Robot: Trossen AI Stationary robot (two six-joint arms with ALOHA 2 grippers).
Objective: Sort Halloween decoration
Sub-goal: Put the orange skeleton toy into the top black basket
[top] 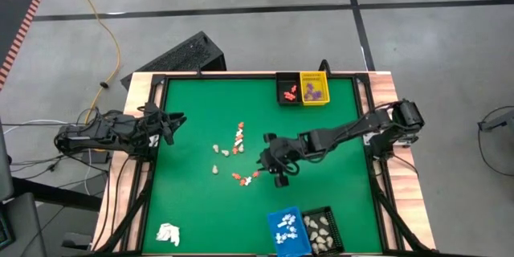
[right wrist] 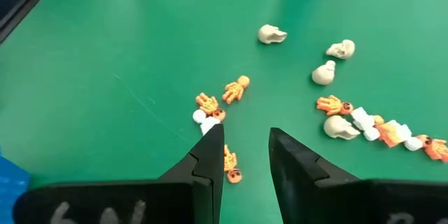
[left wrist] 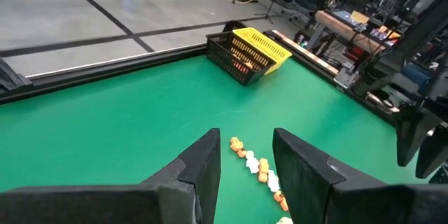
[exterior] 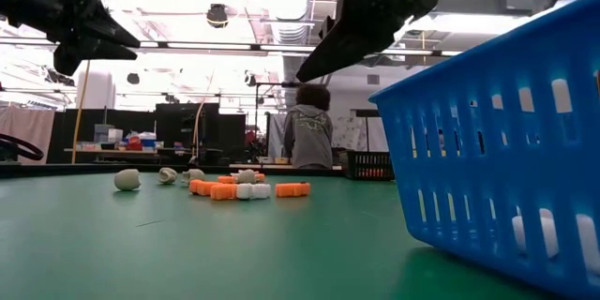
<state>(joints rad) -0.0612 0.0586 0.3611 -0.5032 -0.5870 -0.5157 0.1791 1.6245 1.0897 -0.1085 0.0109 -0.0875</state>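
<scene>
Risk: you're hovering the right gripper [right wrist: 241,161], jaws parted & empty, over orange skeletons [right wrist: 225,159] near mat centre. They're bunching w/ a white piece [right wrist: 205,121] at 11 o'clock, so you're risking a double grab. Left gripper [left wrist: 245,171] is idling open at 9 o'clock.

Overhead camera straight down, table-level camera across, 2 wrist cameras close, all sharing the green table [top: 201,193].
</scene>
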